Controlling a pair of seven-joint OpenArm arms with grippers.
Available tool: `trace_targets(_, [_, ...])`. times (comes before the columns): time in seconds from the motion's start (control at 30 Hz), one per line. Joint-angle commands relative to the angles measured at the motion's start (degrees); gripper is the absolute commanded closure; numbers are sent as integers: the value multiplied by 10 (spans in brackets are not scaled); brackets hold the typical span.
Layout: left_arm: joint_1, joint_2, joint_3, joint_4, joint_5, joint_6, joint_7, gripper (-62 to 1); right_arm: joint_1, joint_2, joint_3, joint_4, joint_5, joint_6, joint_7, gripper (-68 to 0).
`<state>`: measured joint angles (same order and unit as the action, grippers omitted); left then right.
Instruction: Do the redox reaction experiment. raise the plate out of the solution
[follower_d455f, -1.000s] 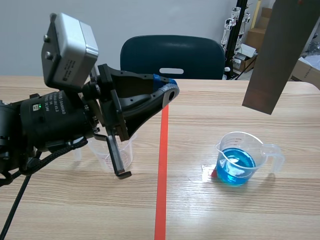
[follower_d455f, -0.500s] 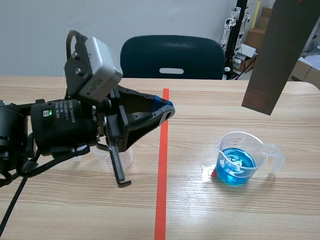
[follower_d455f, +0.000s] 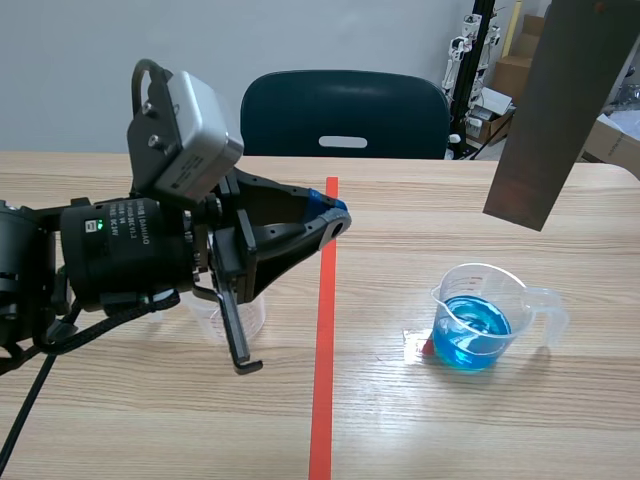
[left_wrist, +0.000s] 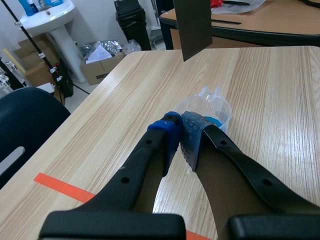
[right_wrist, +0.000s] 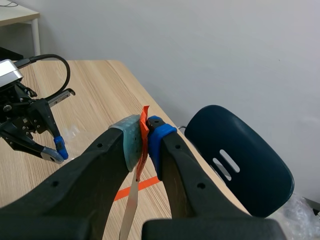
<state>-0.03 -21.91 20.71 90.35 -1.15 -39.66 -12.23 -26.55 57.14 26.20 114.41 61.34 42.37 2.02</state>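
The plate hangs in the air, high above the table, and its lower edge is well clear of the rim of the beaker of blue solution. It is already out of the liquid. Its long axis runs downward from the grip with a slight lean, so in the scene view the lower end sits a little nearer the middle of the table than the upper end. The beaker lies below that lower end and a bit toward the robot. The right gripper is clamped on the plate's top end. In the right wrist view the plate shows edge-on as a thin pale strip dropping away from between the pads. The orange-red scrap pinched with it may be a tab of tape, though this angle does not settle that. Only the right arm has a hold on the plate, so any further lift or carry would seem to fall to it. The left gripper is well apart, on the other side of the red tape line. Its fingers are pressed together on nothing, and it hovers above an empty clear beaker.
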Motion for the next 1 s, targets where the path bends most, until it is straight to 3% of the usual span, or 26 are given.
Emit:
trace_targets(0.0, [-10,3,-1,3,-8,-2,-8,-33,7,5,9,-3,9,-3,9,-2])
trace_targets(0.97, [-35,22,0,3,-8,-2,-33,-33,7,5,9,-7,9,4,13,-2])
